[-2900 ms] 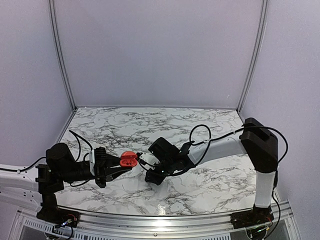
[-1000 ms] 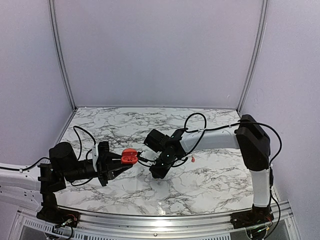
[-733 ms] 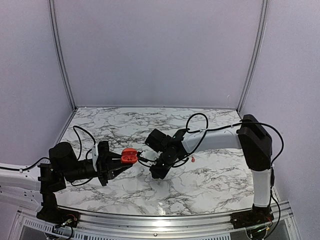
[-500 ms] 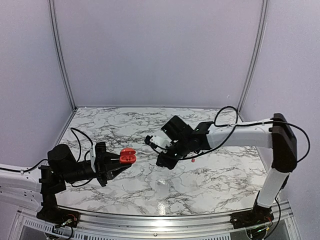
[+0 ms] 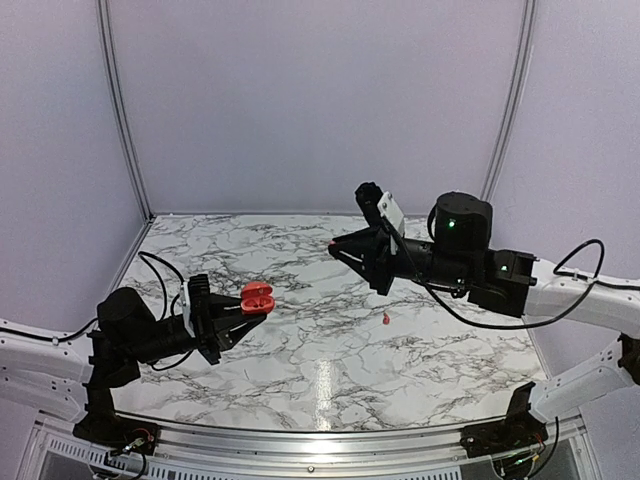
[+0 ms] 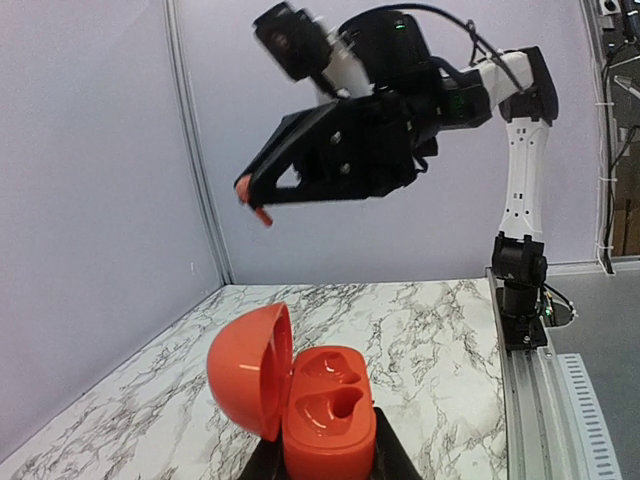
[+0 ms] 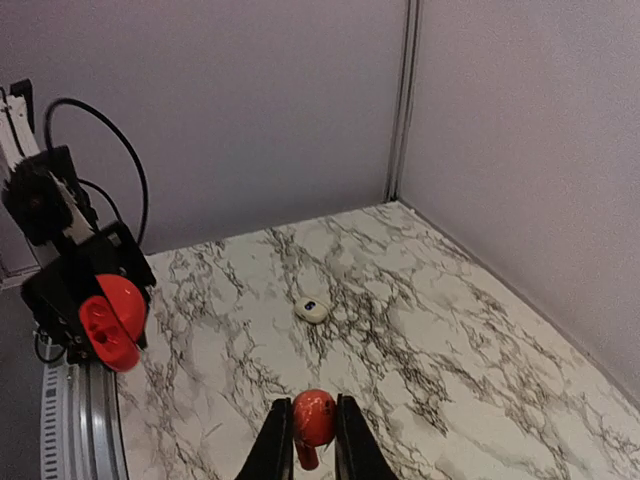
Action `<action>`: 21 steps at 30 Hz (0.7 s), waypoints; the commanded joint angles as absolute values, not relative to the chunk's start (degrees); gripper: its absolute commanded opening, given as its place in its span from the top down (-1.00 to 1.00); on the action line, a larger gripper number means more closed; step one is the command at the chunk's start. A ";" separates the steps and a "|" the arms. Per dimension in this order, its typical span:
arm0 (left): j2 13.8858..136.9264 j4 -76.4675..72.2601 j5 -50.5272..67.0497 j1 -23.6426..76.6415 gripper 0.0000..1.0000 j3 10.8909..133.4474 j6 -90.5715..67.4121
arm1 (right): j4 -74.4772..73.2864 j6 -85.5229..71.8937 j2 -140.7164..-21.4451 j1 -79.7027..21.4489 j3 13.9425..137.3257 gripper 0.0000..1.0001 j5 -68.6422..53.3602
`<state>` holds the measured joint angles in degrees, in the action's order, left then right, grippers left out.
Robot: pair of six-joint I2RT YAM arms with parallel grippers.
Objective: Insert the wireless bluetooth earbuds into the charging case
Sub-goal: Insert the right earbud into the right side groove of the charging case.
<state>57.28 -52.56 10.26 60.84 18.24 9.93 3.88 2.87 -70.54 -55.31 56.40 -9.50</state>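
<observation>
Red earbud (image 7: 312,418), pinched in right end effector (image 6: 247,188), has risen; left end effector (image 6: 325,462) grips case (image 6: 325,400).

A: Left wrist view: left tool (image 6: 322,462) cropped by the bottom edge. Base of the charging case (image 6: 325,425) hidden between its fingers.
B: Right wrist view: right tool (image 7: 313,408) also cropped at the bottom, stem of the held earbud (image 7: 312,418) partly hidden. Top view: loose earbud (image 5: 386,319) on the counter (image 5: 300,360) is a red speck, shape unreadable.
</observation>
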 commanded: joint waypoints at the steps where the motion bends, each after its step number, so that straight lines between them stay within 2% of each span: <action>1: 60.34 -62.05 6.02 60.56 1.00 21.21 5.42 | 17.71 4.44 -68.00 -59.17 55.28 0.84 -10.35; 7: 63.53 -64.95 4.67 60.56 1.00 24.78 0.88 | 25.89 4.22 -69.85 -62.07 55.01 0.84 -11.64; 21: 67.76 -69.41 3.40 60.56 1.00 26.89 -3.25 | 33.29 2.03 -76.70 -65.17 56.97 0.83 -10.17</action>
